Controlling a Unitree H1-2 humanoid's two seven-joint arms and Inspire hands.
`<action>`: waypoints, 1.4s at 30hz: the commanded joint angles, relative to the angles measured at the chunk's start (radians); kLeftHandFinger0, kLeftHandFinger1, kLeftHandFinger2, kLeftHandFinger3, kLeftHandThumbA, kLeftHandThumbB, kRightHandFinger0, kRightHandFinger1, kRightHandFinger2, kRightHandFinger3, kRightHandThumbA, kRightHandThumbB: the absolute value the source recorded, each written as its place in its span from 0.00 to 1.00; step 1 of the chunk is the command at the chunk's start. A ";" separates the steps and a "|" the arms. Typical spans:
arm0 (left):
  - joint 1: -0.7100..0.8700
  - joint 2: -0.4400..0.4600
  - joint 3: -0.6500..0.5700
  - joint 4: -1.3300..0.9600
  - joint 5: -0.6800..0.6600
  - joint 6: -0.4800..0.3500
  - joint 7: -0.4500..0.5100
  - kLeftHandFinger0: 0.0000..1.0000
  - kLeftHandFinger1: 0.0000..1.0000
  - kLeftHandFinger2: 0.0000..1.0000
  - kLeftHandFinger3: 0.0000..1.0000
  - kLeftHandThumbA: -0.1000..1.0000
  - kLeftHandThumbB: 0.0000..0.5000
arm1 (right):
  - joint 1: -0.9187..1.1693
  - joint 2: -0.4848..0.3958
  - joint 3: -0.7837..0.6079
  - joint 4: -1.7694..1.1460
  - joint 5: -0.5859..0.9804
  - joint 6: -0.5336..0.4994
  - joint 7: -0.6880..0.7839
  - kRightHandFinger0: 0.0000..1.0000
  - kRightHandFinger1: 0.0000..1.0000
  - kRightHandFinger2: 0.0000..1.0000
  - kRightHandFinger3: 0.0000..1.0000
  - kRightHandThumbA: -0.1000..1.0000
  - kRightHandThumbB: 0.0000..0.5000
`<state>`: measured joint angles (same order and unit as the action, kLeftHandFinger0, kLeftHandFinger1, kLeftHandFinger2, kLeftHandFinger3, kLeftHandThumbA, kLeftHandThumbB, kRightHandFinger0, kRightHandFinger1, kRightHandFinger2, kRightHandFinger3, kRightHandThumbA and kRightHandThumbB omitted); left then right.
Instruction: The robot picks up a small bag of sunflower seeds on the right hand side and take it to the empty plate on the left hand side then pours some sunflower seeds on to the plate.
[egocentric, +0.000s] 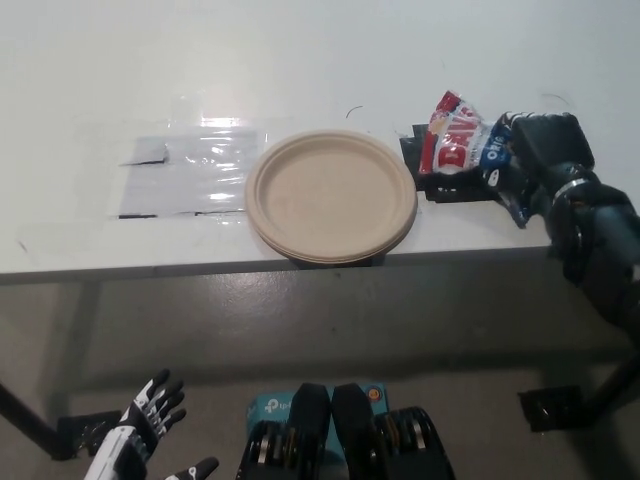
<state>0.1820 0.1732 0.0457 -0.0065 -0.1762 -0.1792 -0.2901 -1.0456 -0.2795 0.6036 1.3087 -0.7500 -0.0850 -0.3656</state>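
- Right hand (545, 150): black, entering from the right edge of the head view, fingers clamped on one end of the seed bag above the table's right portion.
- Seed bag (463, 145): small red, white and blue packet with large lettering (only partly legible from here), crumpled and tilted, its red end pointing toward the plate. It appears raised off the table surface, held over a black patch; whether its lower edge touches that patch cannot be told.
- Plate (331, 195): round, tan, paper-like, nothing in it, sitting near the front edge of the table and just left of the bag, a narrow gap between the two.
- Black patch (440, 185): flat dark marking or mat on the tabletop directly under the bag, just beside the plate's right rim.
- Clear sheet (190, 172): shiny transparent film lying flat on the table, left of the plate, its right edge close to the plate's rim.
- Table (250, 70): white top, front edge running across the middle of the view, grey floor below it.
- Left hand (148, 415): white with dark fingers, resting low at the lower left, well below the table edge, fingers spread and holding nothing.
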 joint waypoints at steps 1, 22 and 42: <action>0.006 0.006 0.011 -0.037 -0.023 -0.017 0.008 1.00 1.00 1.00 1.00 1.00 0.60 | -0.013 0.043 0.016 0.061 -0.012 -0.132 -0.218 0.00 0.20 0.75 0.81 0.00 0.37; 0.020 0.003 0.011 -0.035 -0.034 -0.004 0.006 1.00 1.00 1.00 1.00 1.00 0.59 | 0.039 0.092 -0.118 0.039 0.098 -0.304 -0.413 0.00 0.14 0.61 0.52 0.00 0.11; 0.038 -0.004 0.013 -0.034 -0.028 -0.018 0.013 1.00 1.00 1.00 1.00 1.00 0.58 | 0.024 0.095 -0.106 -0.023 0.057 -0.384 -0.495 0.00 0.04 0.53 0.40 0.00 0.30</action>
<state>0.2077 0.1730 0.0543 -0.0122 -0.1920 -0.1771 -0.2897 -0.9719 -0.1805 0.4716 1.3278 -0.6605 -0.4065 -0.7862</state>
